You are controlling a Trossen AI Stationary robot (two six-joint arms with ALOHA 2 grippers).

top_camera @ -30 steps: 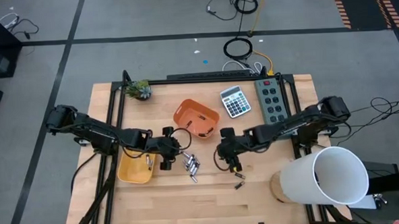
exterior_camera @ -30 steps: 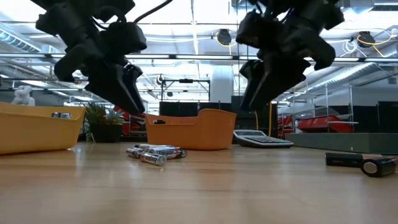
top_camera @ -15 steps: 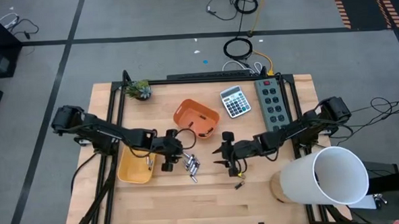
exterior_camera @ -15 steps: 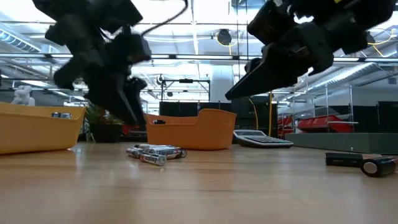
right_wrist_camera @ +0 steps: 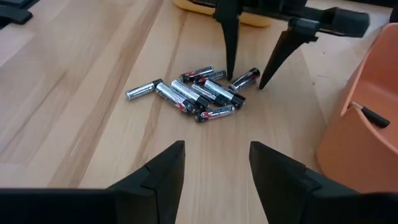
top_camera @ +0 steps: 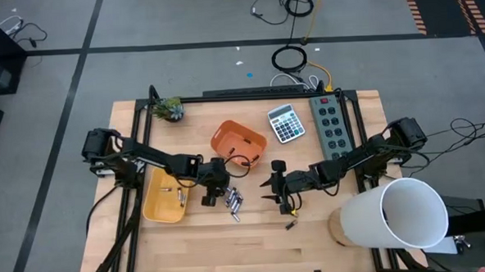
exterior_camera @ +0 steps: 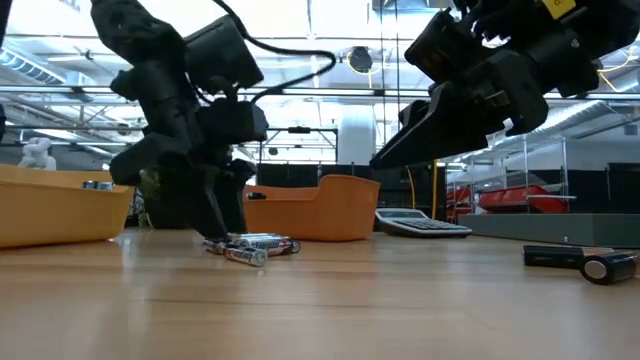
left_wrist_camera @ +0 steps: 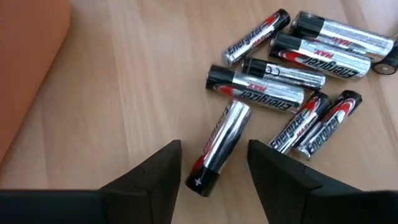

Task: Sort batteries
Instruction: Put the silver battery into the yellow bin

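Several silvery batteries (top_camera: 233, 202) lie in a loose pile on the wooden table (top_camera: 256, 250), also seen in the left wrist view (left_wrist_camera: 292, 68). My left gripper (left_wrist_camera: 214, 144) is open and low over the pile's left edge. Its fingers stand on either side of the near end of one silvery battery (left_wrist_camera: 219, 146) without touching it. My right gripper (top_camera: 267, 190) hovers open to the right of the pile, slanting toward it, with nothing between its fingers (right_wrist_camera: 273, 168). Two dark batteries (top_camera: 289, 225) lie near the right gripper.
A yellow bin (top_camera: 162, 201) holding batteries sits left of the pile, and an orange bin (top_camera: 239, 143) behind it. A calculator (top_camera: 285, 123) and power strip (top_camera: 330, 120) lie at the far right. A white cylinder (top_camera: 402, 215) stands near right, a plant (top_camera: 170, 109) far left.
My left gripper has come down and moved toward the table's right, from beside the yellow bin to the battery pile, its fingers now straddling one battery. My right gripper has tipped from pointing steeply down to a shallower slant. The batteries have not moved.
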